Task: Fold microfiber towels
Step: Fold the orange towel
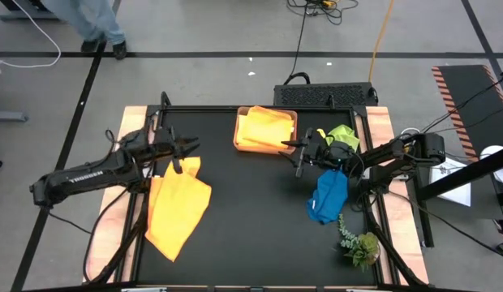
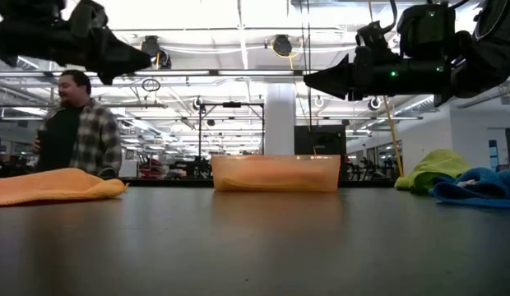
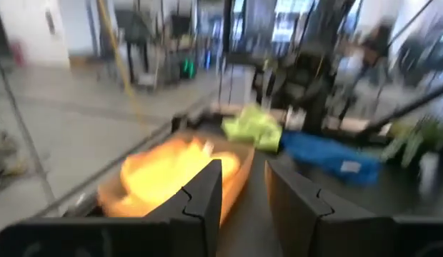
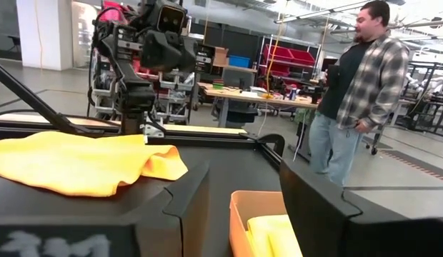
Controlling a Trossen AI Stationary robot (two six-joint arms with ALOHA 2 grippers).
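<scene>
An orange towel lies spread flat on the black table, at the left. My left gripper hangs open, high above the towel's far corner, with nothing between its fingers. A tan tray at the far middle holds a folded yellow towel. My right gripper is open and empty, held level above the table just right of the tray. A lime green towel and a blue towel lie bunched under the right arm.
A small leafy plant sprig lies near the front right corner. Wooden strips border the table's sides. A person in a plaid shirt stands beyond the table's far edge. Bare black tabletop lies between the orange and blue towels.
</scene>
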